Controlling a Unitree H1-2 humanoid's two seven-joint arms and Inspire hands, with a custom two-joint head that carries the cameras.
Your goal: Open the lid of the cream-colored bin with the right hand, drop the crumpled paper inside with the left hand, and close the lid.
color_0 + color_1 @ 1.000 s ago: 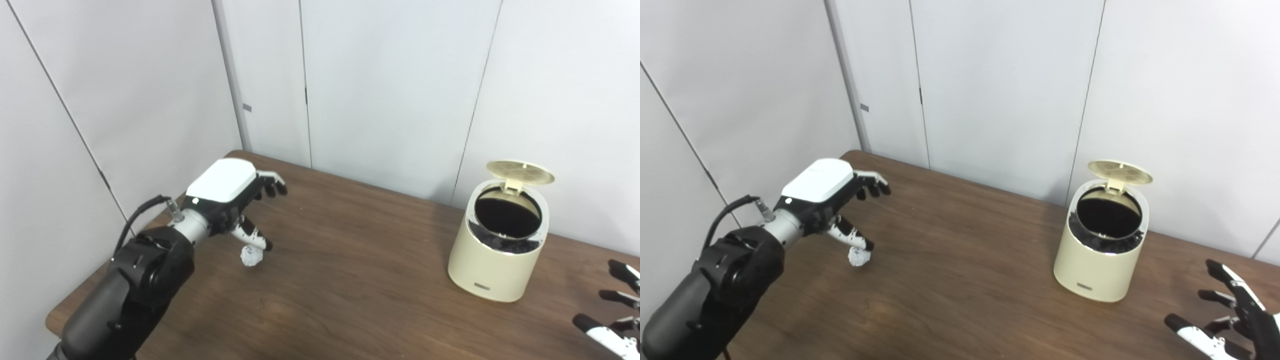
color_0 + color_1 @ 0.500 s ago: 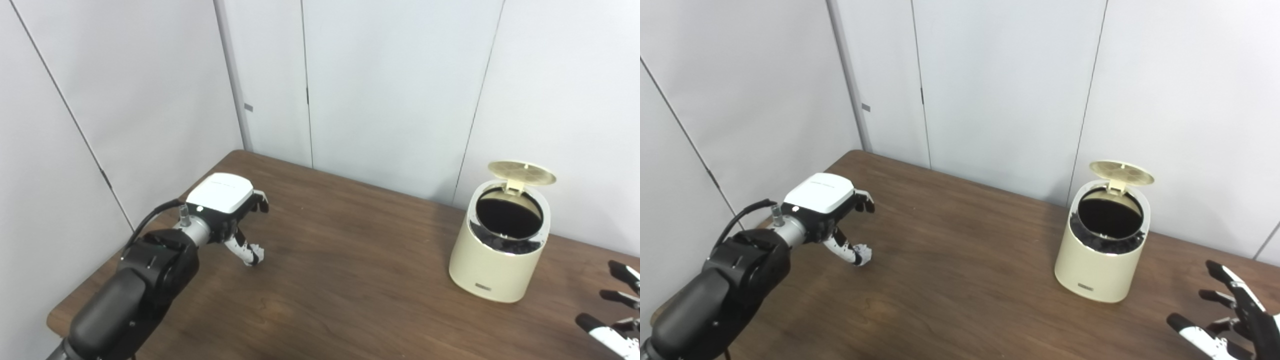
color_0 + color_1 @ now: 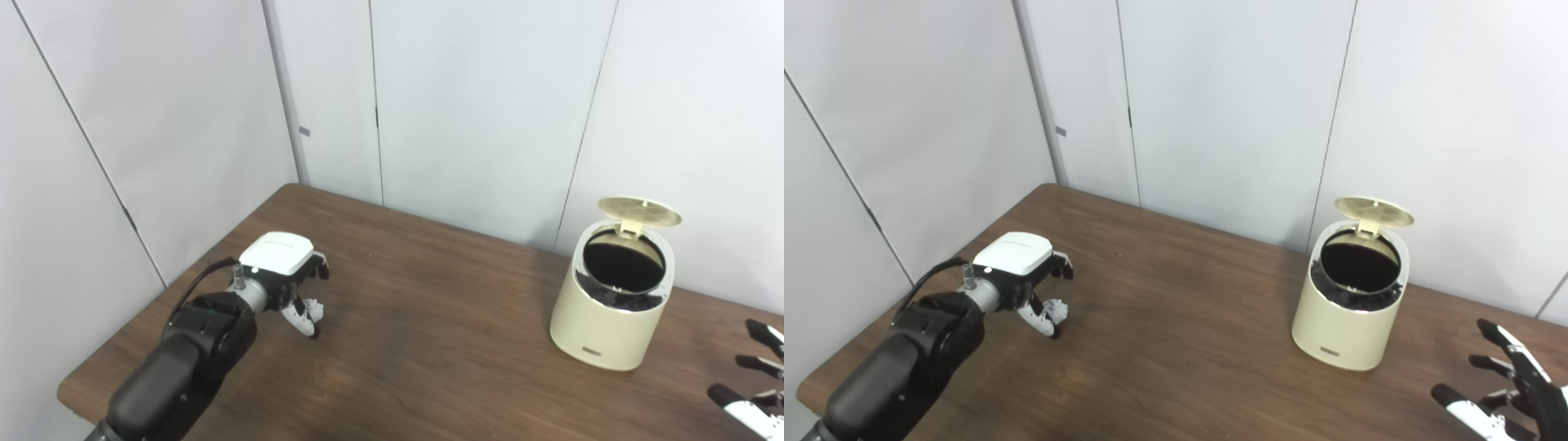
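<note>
crumpled paper (image 3: 1056,308): one, under left hand (image 3: 1029,275), grip unclear | bin (image 3: 1350,318): one, lid (image 3: 1374,210) up | right hand (image 3: 1507,392): splayed, empty

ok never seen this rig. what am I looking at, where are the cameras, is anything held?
It is a humanoid robot at a wooden table. Both pictures come from two cameras side by side on its head, so they show one scene from slightly different spots. The left hand, on the black arm, is down at the table with its fingers around the crumpled paper; whether the grip is closed is not clear. The right hand waits open at the lower right, holding nothing. The cream-colored bin stands at the right with its lid up.
</note>
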